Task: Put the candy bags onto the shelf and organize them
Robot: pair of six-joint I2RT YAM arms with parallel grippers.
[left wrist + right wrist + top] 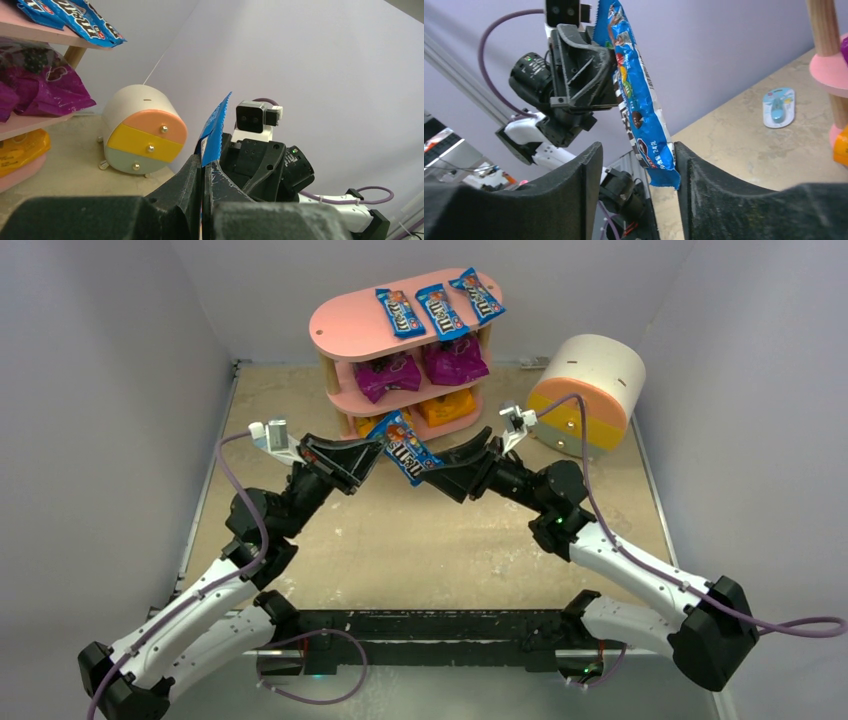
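Note:
The pink shelf (340,325) stands at the back. Three blue M&M's packets (437,308) lie on its top board, two purple bags (388,375) on the middle board and orange bags (445,406) on the bottom board. A fourth blue packet (405,447) hangs in the air in front of the shelf. My left gripper (368,448) is shut on its upper end, seen edge-on in the left wrist view (215,135). My right gripper (447,468) is open around its lower end (639,100), and the packet touches one finger (704,175).
A white-orange-yellow drawer unit (590,390) stands right of the shelf and also shows in the left wrist view (142,132). A pale blue-and-white oval item (778,106) lies on the table by the shelf's post. Grey walls close in on three sides.

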